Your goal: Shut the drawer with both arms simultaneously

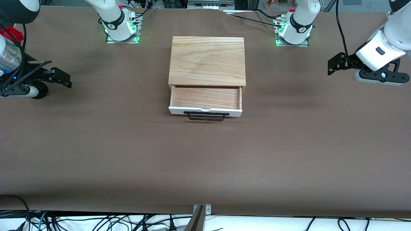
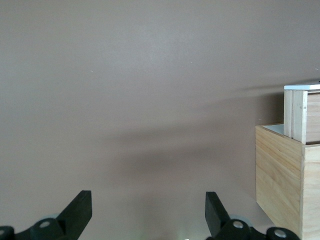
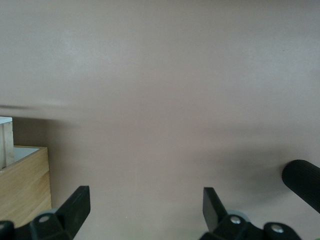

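Observation:
The drawer (image 1: 205,98) stands pulled out of the light-oak box (image 1: 207,61) in the middle of the table. Its white front panel (image 1: 205,111) and black wire handle (image 1: 206,116) face the front camera, and its reddish-brown interior is bare. My left gripper (image 1: 330,66) is open and empty above the table at the left arm's end, pointing almost straight down. My right gripper (image 1: 68,81) is open and empty above the table at the right arm's end, also pointing almost straight down. The left wrist view shows open fingers (image 2: 80,210), the box (image 2: 280,180) and the drawer's side (image 2: 300,112). The right wrist view shows open fingers (image 3: 80,205) and the box (image 3: 25,185).
A brown cloth (image 1: 205,160) covers the table. The two arm bases (image 1: 120,27) (image 1: 293,30) stand farther from the front camera than the box. Cables (image 1: 96,223) lie below the table's near edge. A black cylinder (image 3: 302,182) shows at the edge of the right wrist view.

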Available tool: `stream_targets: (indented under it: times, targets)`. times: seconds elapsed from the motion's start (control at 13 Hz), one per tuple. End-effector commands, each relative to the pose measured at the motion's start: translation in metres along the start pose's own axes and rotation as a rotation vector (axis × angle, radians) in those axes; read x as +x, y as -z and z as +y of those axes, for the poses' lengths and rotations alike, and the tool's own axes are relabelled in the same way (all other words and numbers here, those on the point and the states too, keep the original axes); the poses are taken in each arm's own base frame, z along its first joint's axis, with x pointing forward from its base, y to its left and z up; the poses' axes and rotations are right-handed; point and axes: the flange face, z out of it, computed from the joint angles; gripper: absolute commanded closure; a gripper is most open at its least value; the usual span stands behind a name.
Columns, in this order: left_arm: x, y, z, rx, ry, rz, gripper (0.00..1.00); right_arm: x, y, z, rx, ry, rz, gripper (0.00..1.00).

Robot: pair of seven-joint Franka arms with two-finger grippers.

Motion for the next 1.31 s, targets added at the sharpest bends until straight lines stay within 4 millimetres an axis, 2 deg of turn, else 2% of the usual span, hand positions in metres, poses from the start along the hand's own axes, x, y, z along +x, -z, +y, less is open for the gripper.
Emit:
stream_targets:
  times: [0.0,0.69,1.23]
  targets:
    - [-0.004,0.007,0.003,-0.014,0.009,0.002,0.0,-0.001,0.002,-0.001,-0.013,-0.009,0.006,0.0]
    - [-0.004,0.007,0.003,-0.017,0.008,0.002,0.0,-0.001,0.001,-0.001,-0.014,0.005,0.001,0.0]
    - [0.002,0.006,0.013,-0.03,-0.023,0.003,0.0,-0.001,0.0,-0.001,-0.014,0.006,0.0,0.0]
